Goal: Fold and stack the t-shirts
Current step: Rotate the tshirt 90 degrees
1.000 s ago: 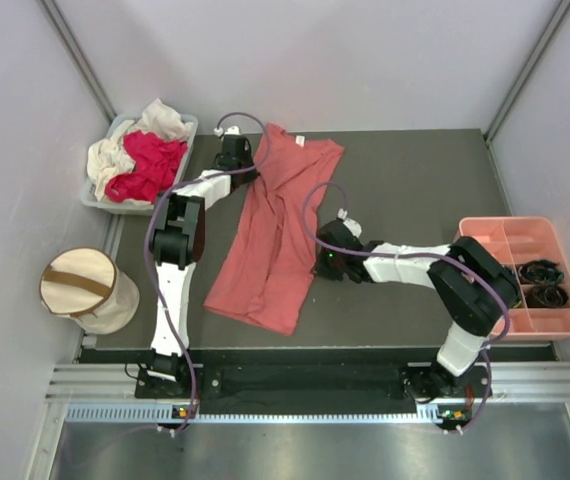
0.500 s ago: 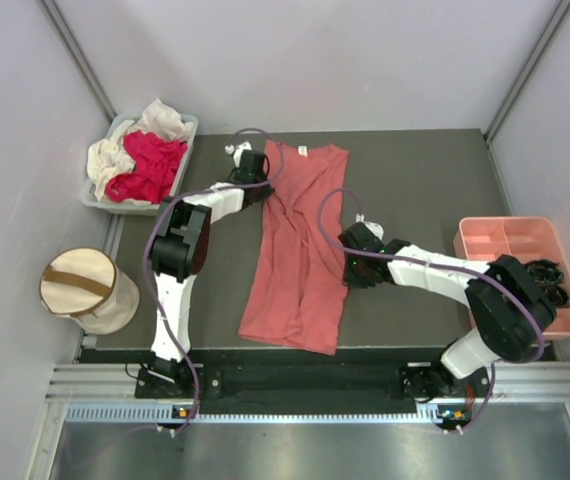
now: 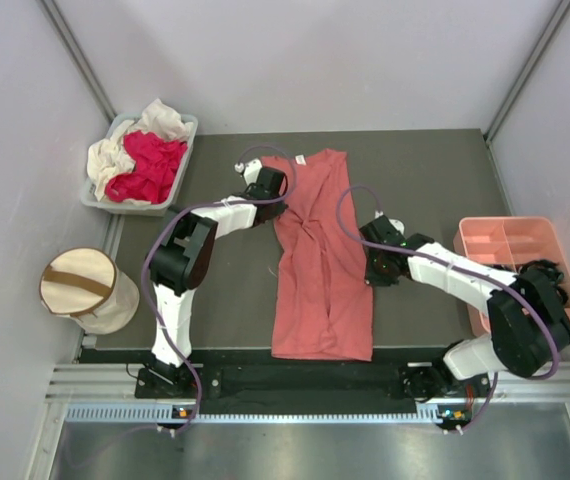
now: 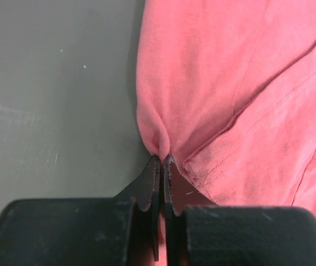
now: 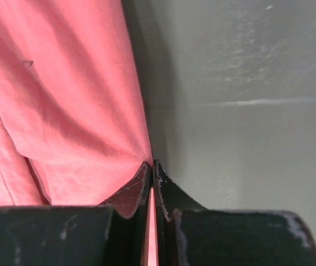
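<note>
**Laid out long: the salmon-pink shirt (image 3: 322,270), two others heaped**

It lies lengthwise on the dark table (image 3: 425,170), with the collar and small white neck label (image 3: 302,159) at the far end and the hem near the front edge. Its middle is creased and gathered. The magenta-red shirt (image 3: 152,165) and cream-white shirt (image 3: 108,157) sit crumpled together in a grey bin (image 3: 190,122) at far left.

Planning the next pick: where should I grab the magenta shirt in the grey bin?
Probably pinch a raised fold at the middle of the magenta shirt, coming straight down: it lies crumpled on top, and the walls of the grey bin block side approaches.
</note>
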